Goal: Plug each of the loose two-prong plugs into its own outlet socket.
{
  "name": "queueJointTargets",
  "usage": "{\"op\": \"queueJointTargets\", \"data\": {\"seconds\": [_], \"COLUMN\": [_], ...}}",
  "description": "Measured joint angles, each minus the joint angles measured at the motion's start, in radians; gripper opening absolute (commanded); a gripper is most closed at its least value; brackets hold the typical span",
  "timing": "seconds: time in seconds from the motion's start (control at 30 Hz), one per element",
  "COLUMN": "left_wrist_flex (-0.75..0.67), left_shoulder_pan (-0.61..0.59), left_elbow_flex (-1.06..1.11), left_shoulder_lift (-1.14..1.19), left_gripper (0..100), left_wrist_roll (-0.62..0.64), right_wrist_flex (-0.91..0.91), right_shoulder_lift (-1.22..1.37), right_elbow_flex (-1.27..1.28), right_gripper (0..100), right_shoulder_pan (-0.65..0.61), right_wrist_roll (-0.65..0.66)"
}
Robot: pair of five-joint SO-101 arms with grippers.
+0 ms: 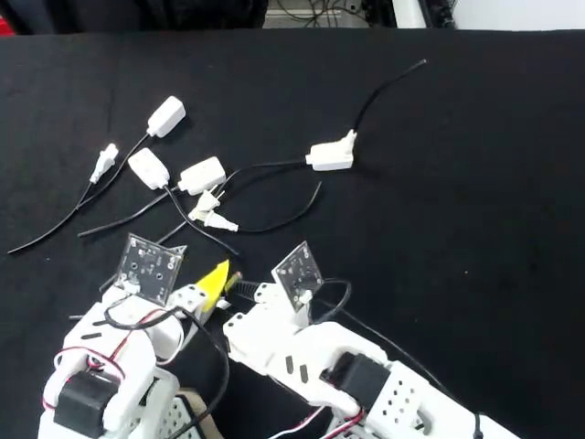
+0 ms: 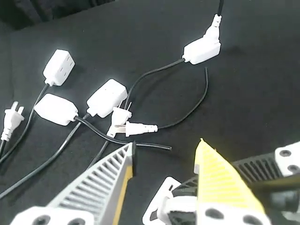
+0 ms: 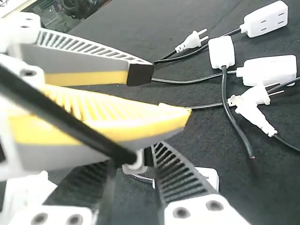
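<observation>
Left wrist view: the left gripper [image 2: 166,143], half open and empty, hangs near two crossed loose plugs [image 2: 137,127] on the table [image 2: 262,93], whose tangled cords [image 2: 154,71] could drag the neighbouring socket [image 2: 107,97] askew.

Left arm [image 1: 137,352]: white printed shell. Black servo [image 1: 84,400] set in link farthest behind tool; red and white wires [image 1: 110,358] looped over it. Black cable [image 1: 224,366] runs back along arm. Square grey camera board [image 1: 146,265] mounted just behind left gripper [image 2: 166,146]. Yellow finger [image 2: 215,180] ribbed. Grey finger [image 2: 98,187] ribbed, with yellow inner strip and black tip pad [image 2: 133,158]. White finger bases carry round screw holes [image 2: 41,219]. Right arm [image 1: 311,343]: white shell, slotted and perforated; black servo block [image 1: 361,377]; second camera board [image 1: 299,272] behind tool.
</observation>
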Motion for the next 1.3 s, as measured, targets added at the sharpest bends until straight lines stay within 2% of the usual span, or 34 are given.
{"op": "queueJointTargets", "data": {"seconds": [0.13,0.3,0.47,0.57,0.73,0.87,0.97,1.07,1.3], "left_wrist_flex": [0.005,-0.003,-0.104,-0.144,-0.149,-0.152,-0.155,-0.158,-0.158], "left_shoulder_pan": [-0.100,-0.362,-0.638,-0.740,-0.790,-0.790,-0.790,-0.790,-0.790], "left_elbow_flex": [0.000,0.044,0.193,0.299,0.397,0.430,0.443,0.445,0.445], "left_shoulder_lift": [0.002,0.002,0.003,0.005,0.005,0.005,0.005,0.005,0.005], "left_gripper": [22,22,22,22,22,22,22,22,22], "left_wrist_roll": [-0.052,-0.095,-0.103,-0.103,-0.178,-0.222,-0.250,-0.276,-0.284], "right_wrist_flex": [0.071,0.222,0.229,0.229,0.158,0.074,0.026,0.009,0.002], "right_shoulder_lift": [0.000,0.000,0.000,0.005,0.153,0.387,0.568,0.713,0.904], "right_elbow_flex": [-0.005,-0.083,-0.086,-0.087,-0.118,-0.186,-0.249,-0.304,-0.379], "right_gripper": [1.2,1.2,1.2,1.2,1.2,1.2,1.2,1.2,1.2], "right_shoulder_pan": [0.002,0.061,0.066,0.077,0.115,0.123,0.178,0.221,0.229], "right_wrist_roll": [0.000,0.000,0.046,0.052,0.038,0.018,0.012,0.012,-0.012]}}
